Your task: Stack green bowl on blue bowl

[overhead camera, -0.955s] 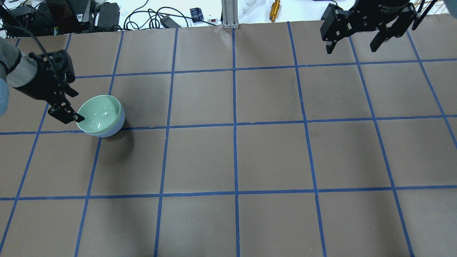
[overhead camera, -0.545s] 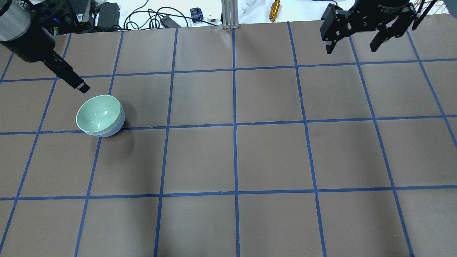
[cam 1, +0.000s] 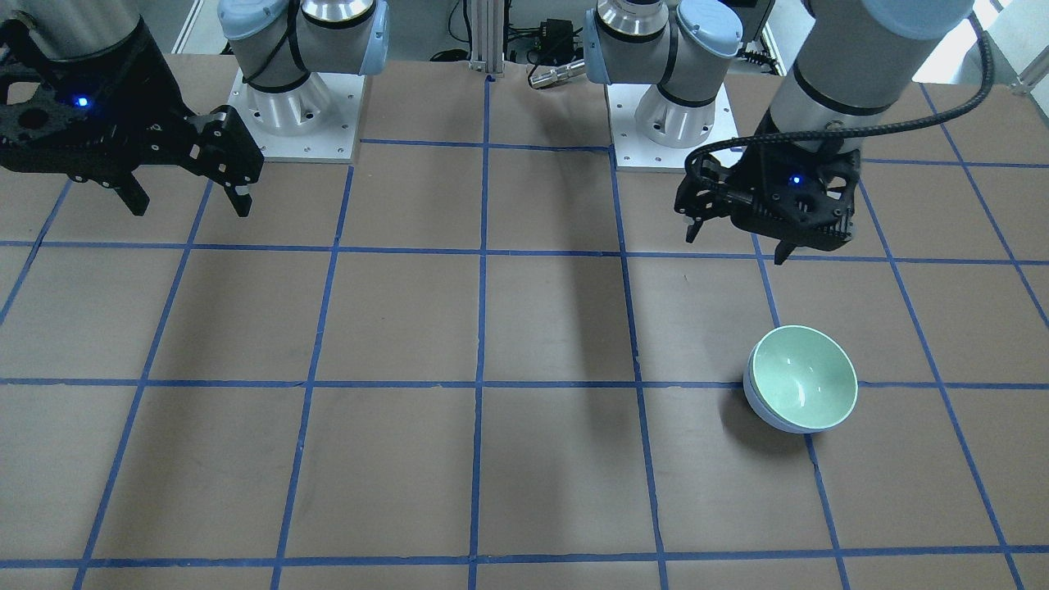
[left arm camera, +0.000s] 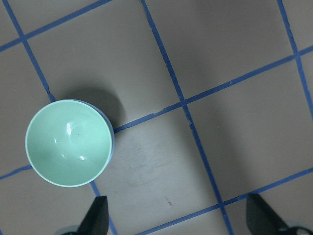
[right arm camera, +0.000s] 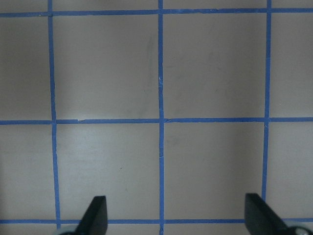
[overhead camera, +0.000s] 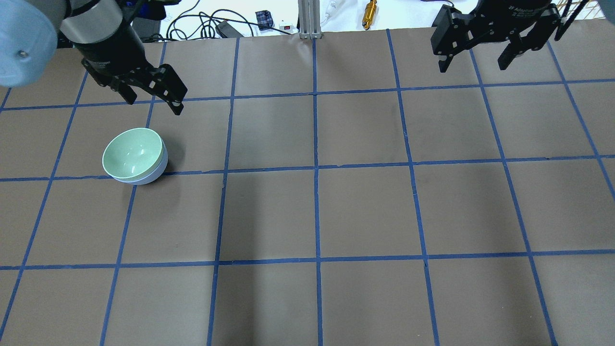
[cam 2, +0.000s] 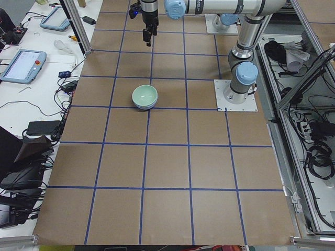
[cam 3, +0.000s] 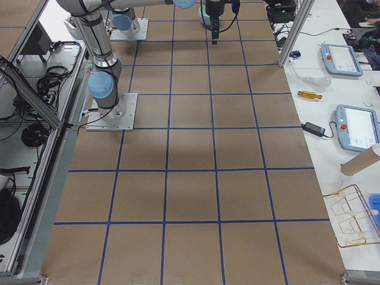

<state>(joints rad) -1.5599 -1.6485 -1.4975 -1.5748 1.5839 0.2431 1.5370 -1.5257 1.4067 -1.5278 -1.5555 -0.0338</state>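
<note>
Two nested bowls, green bowl (overhead camera: 132, 154) mouth-up in blue bowl (overhead camera: 160, 169); left fingers (overhead camera: 174, 99), right fingers (overhead camera: 508, 55) wide.

Glossy mint green bowl (overhead camera: 132, 153) upright, nested inside pale blue bowl (overhead camera: 154, 174), stack resting on a blue tape line (overhead camera: 240, 169) of table grid

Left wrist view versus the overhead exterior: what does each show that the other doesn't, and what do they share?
Only the left wrist view: a look straight down into the green bowl, with the left gripper, its tips wide apart, at the frame's bottom edge. Only the overhead: the right gripper, open, at the table's far right, and the side of the blue bowl beneath the green one. Both: the green bowl nested in the blue, free of any gripper.
</note>
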